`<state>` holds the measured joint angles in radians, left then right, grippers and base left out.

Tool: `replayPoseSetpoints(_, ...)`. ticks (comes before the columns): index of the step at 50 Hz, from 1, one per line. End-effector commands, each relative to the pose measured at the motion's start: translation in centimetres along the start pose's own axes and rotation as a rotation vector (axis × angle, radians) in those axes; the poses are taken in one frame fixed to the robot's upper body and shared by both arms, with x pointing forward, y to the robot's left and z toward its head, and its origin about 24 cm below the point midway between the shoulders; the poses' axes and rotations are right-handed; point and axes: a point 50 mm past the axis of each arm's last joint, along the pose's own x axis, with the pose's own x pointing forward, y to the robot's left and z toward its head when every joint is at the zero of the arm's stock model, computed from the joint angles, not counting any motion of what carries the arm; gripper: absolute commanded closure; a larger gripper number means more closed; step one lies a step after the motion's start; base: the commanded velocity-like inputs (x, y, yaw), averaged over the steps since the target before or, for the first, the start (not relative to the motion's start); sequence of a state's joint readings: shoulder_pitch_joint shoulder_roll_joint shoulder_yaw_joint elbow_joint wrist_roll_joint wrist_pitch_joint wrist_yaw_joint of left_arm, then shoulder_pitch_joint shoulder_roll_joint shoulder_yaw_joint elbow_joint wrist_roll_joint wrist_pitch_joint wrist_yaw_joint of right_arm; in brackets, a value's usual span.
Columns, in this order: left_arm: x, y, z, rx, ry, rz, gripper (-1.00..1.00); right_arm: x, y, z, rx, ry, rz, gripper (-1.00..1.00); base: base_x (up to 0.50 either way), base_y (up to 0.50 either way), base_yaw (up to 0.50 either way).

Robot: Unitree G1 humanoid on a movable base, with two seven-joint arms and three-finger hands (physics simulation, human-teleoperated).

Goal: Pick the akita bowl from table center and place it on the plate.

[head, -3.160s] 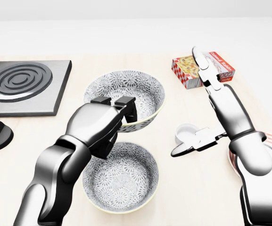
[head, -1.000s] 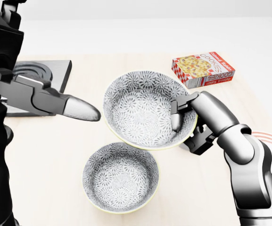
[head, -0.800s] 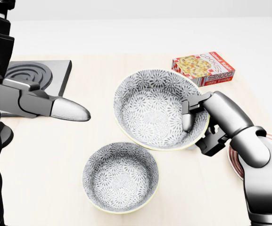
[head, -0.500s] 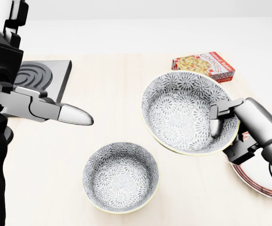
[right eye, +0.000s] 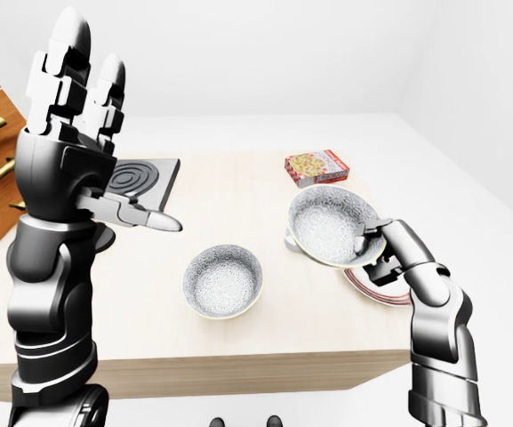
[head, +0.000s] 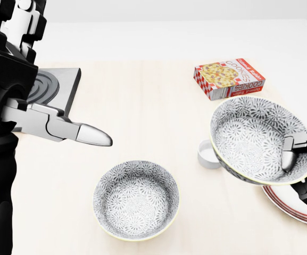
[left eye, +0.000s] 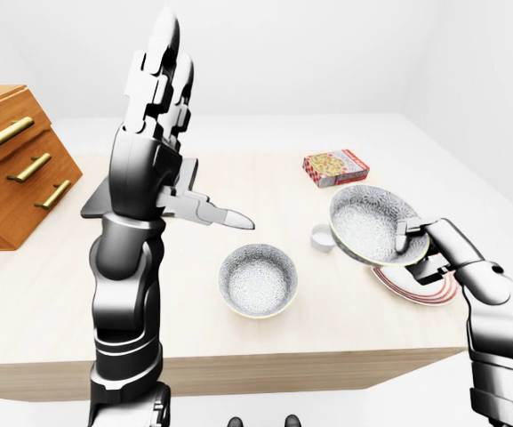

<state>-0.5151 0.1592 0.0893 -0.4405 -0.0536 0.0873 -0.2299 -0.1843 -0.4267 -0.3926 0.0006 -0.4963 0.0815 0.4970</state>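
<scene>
My right hand (head: 301, 172) is shut on the rim of the akita bowl (head: 251, 137), a grey floral-patterned bowl, with the fingers inside and the thumb beneath. The bowl hangs tilted in the air, over the left part of the red-rimmed plate (head: 297, 206) at the right edge of the head view. Much of the plate is hidden under the bowl and hand. My left hand (left eye: 194, 124) is raised high at the left, open and empty, fingers pointing up and thumb pointing right.
A second patterned bowl (head: 136, 200) rests on the table below centre. A small white cup (head: 208, 154) stands just left of the held bowl. A cookie box (head: 229, 78) lies at upper right, a black burner plate (head: 55, 87) at upper left, a wooden drawer cabinet (left eye: 12, 165) farther left.
My right hand has carried the akita bowl rightward from the table's middle to over the plate, uncovering the white cup. The left hand stayed raised and shifted only slightly.
</scene>
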Motion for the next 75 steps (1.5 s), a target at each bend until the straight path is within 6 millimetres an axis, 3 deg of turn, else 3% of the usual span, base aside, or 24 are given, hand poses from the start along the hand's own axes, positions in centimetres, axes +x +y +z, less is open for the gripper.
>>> replayPoseSetpoints(1,0.0,-0.3,-0.2,0.003,0.010,-0.009,-1.00,-0.6,-1.5,-2.4,0.053,0.054,-0.076,1.00,0.00,0.00,0.00)
replayPoseSetpoints(13,0.1,-0.5,-0.2,0.005,0.008,-0.016,-1.00,-1.2,-2.5,-4.9,0.029,0.123,-0.109,1.00,0.00,0.00,0.00)
replayPoseSetpoints(25,0.0,-0.7,-0.3,0.002,0.013,-0.020,-1.00,-0.3,-3.1,-6.4,0.005,0.181,-0.138,1.00,0.00,0.00,0.00)
replayPoseSetpoints(59,-0.2,-0.9,-0.7,-0.001,0.032,-0.024,-1.00,-0.7,-3.1,-13.2,-0.054,0.514,-0.185,1.00,0.00,0.00,0.00)
replayPoseSetpoints(75,-0.3,-1.1,-0.8,0.000,0.040,-0.026,-1.00,0.0,-2.4,-13.3,-0.072,0.539,-0.187,1.00,0.00,0.00,0.00)
